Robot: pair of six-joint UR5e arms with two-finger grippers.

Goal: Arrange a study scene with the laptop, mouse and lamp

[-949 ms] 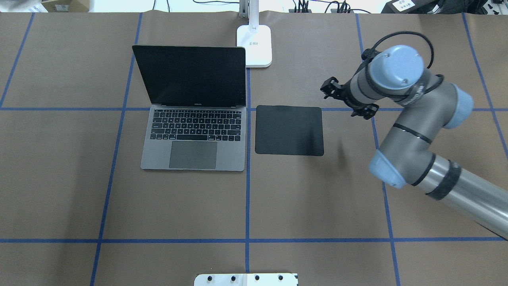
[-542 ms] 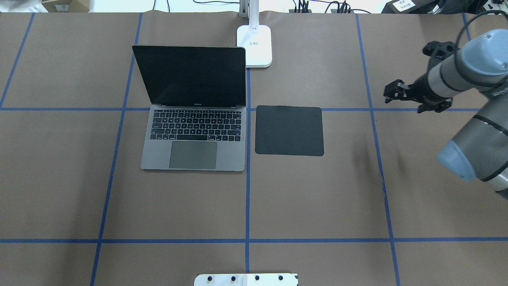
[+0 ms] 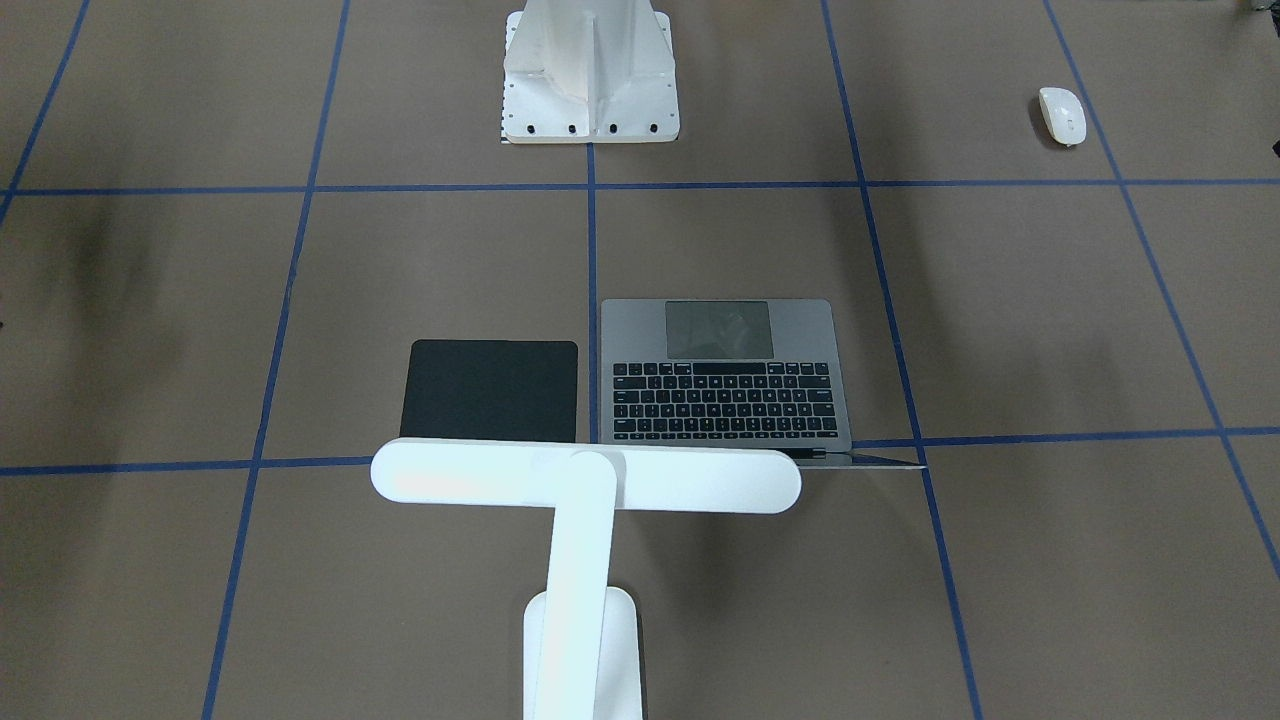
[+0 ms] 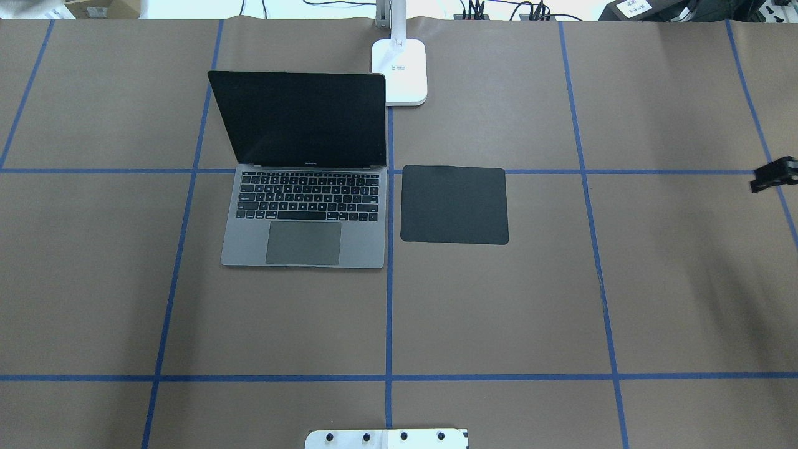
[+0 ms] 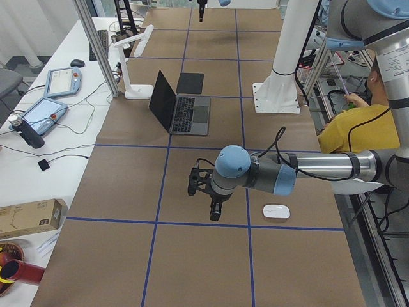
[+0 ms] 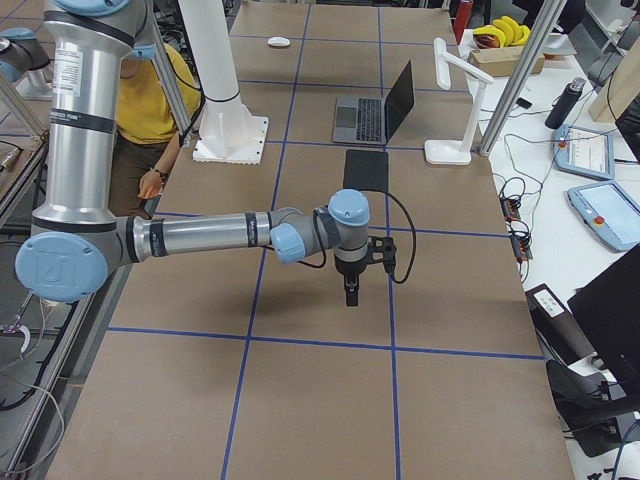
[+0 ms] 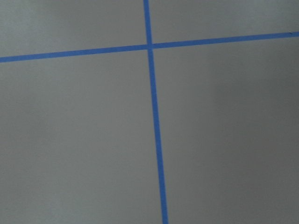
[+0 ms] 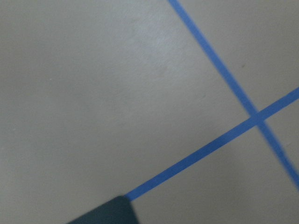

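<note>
Laptop [image 4: 305,218] sits open mid-table, lamp [image 3: 585,475] stands behind it w/ its bar head over the hinge line, and black pad [image 4: 454,204] lies bare just beside the laptop. So the mouse [image 3: 1062,115] is prob the piece left to move. It lies flat on the table [image 4: 499,312] far out on the robot's left, near the robot's edge and well apart from laptop & pad. In the left side view it is close by the left arm's forearm, w/ the left gripper [image 5: 215,212] hanging tip-down near it, not touching. Its fingers stand wide open, and nothing shows in them. Left wrist cam sees only bare table & tape cross. Right gripper [image 6: 349,296] hangs tip-down over bare table well away from the pad, only a sliver at the overhead view's edge, its fingers wide open too, and nothing seen held. Handling, as a guess: mouse is light, rigid, glossy, so slippery, and low w/ a curved top that gives little side wall. Best hold is prob from straight above, fingers across the narrow width at mid-length, pads low on the sides. Use a modest squeeze, since too high on the curve and it may squirt out.
</note>
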